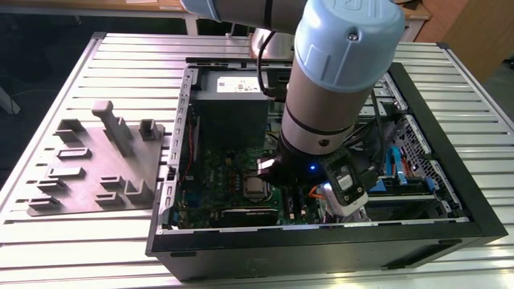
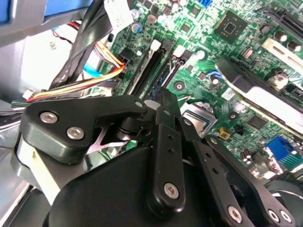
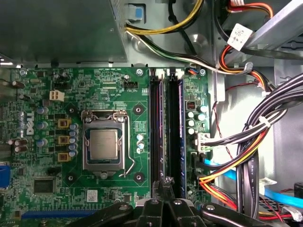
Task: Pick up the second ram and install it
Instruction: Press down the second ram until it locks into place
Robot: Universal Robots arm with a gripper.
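In both wrist views the gripper has its black fingers pressed together, tip to tip, with nothing pinched between them. The tips sit just over the near end of the two long black slots, about on the line between the pair.

A ram stands on edge in the slot that lies farther from the CPU socket. It shows as a thin speckled strip running the slot's length. I cannot tell whether the neighbouring slot holds a stick too. On the other side of the slots from the socket, a bundle of black, orange and yellow cables crosses the case floor.

In the exterior view the arm reaches down from the upper centre of the frame into the open case, its wrist over the green motherboard at lower centre. At the left of the frame, just beside the case, a grey tray with upright posts lies on the slatted table.
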